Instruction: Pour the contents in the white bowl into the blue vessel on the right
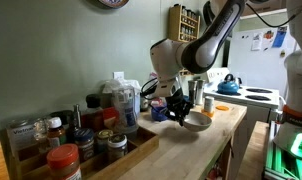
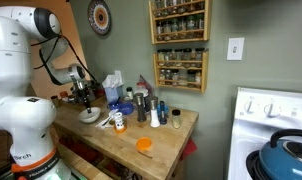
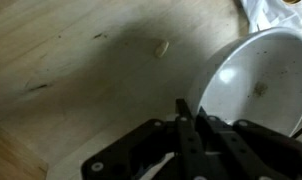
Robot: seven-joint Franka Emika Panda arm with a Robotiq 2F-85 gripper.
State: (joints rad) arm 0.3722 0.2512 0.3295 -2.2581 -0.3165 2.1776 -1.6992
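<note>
The white bowl [image 1: 197, 122] sits low over the wooden counter [image 1: 181, 150] near its edge; it also shows in an exterior view [image 2: 89, 116] and fills the right of the wrist view [image 3: 256, 75]. A small brown crumb [image 3: 258, 90] lies inside it. My gripper [image 3: 189, 112] is shut on the bowl's near rim, one finger inside and one outside; it shows in both exterior views [image 1: 179, 108] [image 2: 83, 101]. The bowl is off the counter. The blue vessel [image 2: 288, 160] stands on the white stove; it shows in an exterior view [image 1: 228, 86].
Spice jars and bottles [image 1: 86, 125] crowd the counter's back. More bottles [image 2: 149, 108] and an orange disc [image 2: 144, 145] stand on the counter. A small pale bit [image 3: 161, 46] lies on the wood. A spice rack [image 2: 179, 42] hangs on the wall.
</note>
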